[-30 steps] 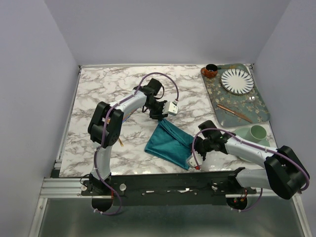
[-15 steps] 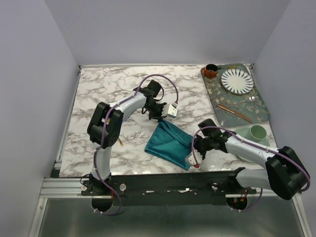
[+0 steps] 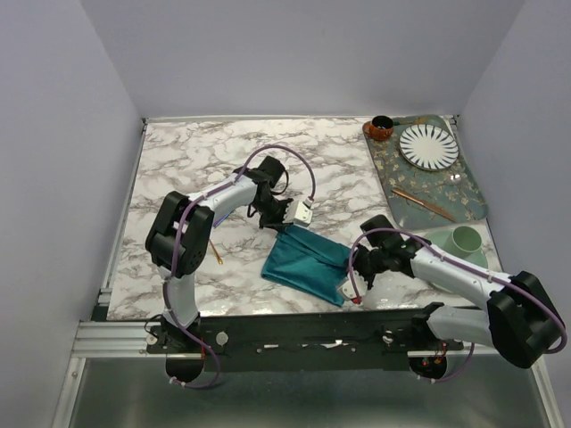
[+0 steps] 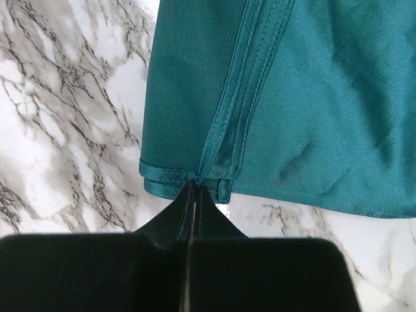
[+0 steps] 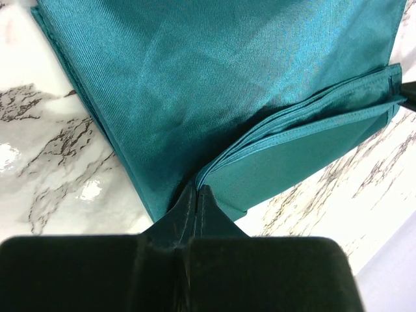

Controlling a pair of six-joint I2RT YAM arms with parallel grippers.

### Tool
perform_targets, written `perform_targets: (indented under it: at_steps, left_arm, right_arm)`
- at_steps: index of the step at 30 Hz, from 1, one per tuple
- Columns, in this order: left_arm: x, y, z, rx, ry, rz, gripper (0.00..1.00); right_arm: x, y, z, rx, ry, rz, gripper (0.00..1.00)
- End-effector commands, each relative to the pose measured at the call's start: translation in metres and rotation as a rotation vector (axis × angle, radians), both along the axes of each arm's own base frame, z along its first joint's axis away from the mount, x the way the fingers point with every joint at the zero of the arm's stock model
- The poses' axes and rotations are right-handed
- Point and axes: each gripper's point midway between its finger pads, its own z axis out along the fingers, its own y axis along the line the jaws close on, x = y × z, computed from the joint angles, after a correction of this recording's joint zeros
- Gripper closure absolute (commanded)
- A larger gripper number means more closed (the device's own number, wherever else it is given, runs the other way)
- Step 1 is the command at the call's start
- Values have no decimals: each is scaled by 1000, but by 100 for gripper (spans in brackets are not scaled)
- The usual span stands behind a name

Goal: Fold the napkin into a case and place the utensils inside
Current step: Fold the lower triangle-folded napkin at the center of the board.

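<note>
Left gripper (image 3: 282, 226) pulled nearer since the earlier frame, dragging the napkin's (image 3: 308, 266) far corner in; teal cloth now lies flatter on the marble table (image 3: 196, 160), right gripper (image 3: 356, 270) at its right edge. Left wrist: jaws clenched on napkin (image 4: 312, 110) hem corner. Right wrist: jaws clenched on folded napkin (image 5: 214, 84) layers.

I'm seeing plain teal on the napkin (image 3: 308, 261), grey-veined white marble on the table (image 3: 178, 169), dark radial stripes on the white plate (image 3: 428, 147).
</note>
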Motion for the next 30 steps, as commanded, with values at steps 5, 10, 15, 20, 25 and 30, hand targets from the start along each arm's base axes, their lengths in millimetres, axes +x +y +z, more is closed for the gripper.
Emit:
perform_targets:
  at_steps: [5, 10, 15, 20, 25, 30]
  left_arm:
    - [-10, 6, 11, 8, -13, -8, 100]
    - [-20, 11, 11, 19, 2, -11, 100]
    - [-25, 16, 4, 38, 14, -9, 100]
    - [-24, 16, -1, 44, 31, 9, 100]
    - [-29, 19, -10, 69, 52, 7, 100]
    - [-34, 19, -14, 86, 69, 3, 100]
  right_arm:
    - [-12, -9, -9, -34, 59, -33, 99]
    - [-13, -10, -8, -30, 66, -51, 99]
    - [-18, -12, -5, -23, 69, -48, 99]
    - [-25, -17, -15, -47, 87, -41, 99]
    - [-23, -19, -23, -71, 114, -69, 93]
    - [-16, -20, -23, -80, 113, -100, 79]
